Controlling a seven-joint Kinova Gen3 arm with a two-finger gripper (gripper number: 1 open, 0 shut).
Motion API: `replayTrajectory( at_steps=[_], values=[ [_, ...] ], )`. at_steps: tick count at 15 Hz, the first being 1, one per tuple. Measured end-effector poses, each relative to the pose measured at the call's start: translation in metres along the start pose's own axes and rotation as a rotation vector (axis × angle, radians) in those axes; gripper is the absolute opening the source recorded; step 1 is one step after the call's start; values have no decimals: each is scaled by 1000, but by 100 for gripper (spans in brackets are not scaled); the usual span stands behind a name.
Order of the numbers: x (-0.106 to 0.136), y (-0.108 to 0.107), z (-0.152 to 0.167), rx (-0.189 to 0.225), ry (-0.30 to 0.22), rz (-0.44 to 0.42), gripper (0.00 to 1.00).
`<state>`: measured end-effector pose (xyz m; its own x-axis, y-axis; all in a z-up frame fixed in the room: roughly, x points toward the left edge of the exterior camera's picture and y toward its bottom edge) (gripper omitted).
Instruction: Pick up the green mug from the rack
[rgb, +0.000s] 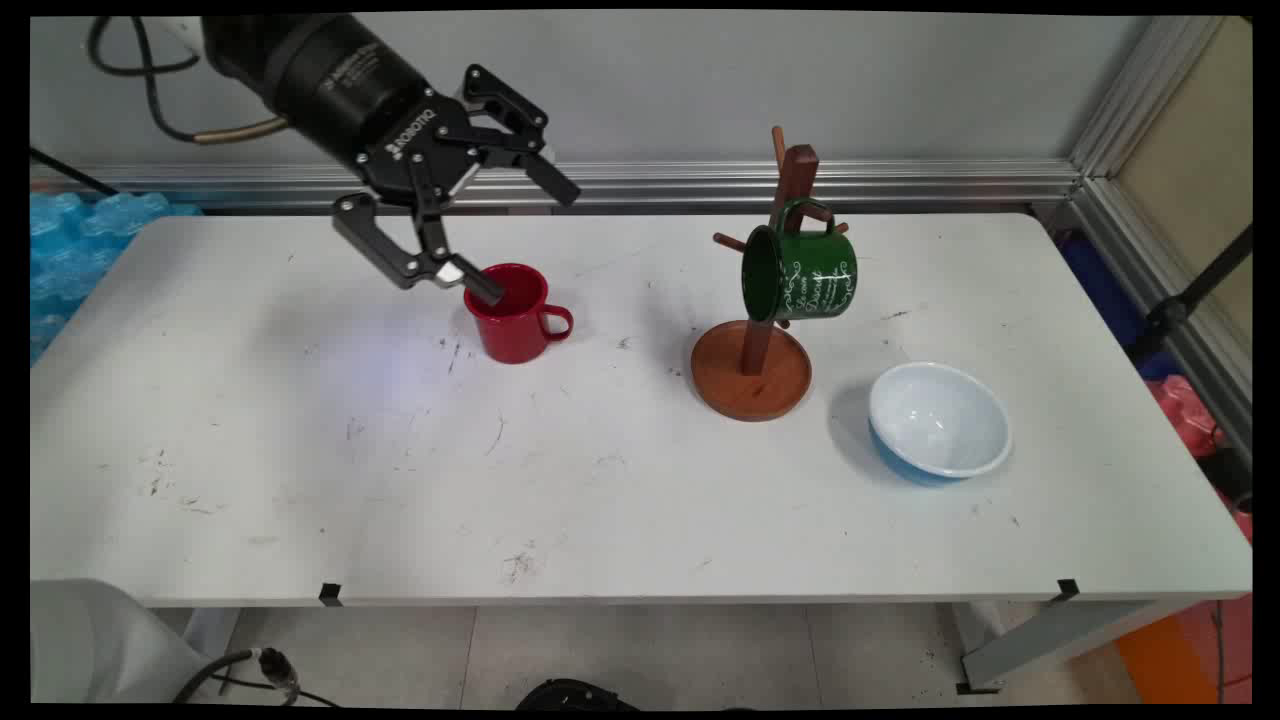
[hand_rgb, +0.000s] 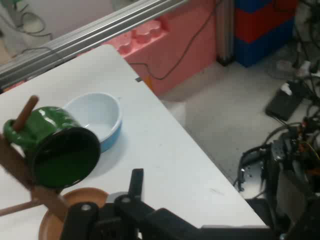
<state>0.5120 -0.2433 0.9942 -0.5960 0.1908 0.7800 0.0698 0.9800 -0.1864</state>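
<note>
My gripper (rgb: 520, 240) is wide open and holds nothing. One finger tip sits well clear of the red cup (rgb: 514, 313). A green cup (rgb: 800, 274) hangs on the rack (rgb: 752, 372), beside a bowl (rgb: 938, 421).

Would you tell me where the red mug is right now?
In the main view, the red mug stands left of centre on the table, under the gripper, left of the mug tree.
</note>
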Motion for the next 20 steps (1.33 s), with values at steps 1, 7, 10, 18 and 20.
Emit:
replayTrajectory(
  at_steps=[1,7,10,18,20],
  values=[
    [2,-1,3,18,2,-34,100],
    [18,1,28,109,2,-267,100],
    [25,5,45,146,-7,-381,100],
    [39,10,94,237,-16,-640,100],
    [41,7,105,266,-15,-694,100]
  ],
)
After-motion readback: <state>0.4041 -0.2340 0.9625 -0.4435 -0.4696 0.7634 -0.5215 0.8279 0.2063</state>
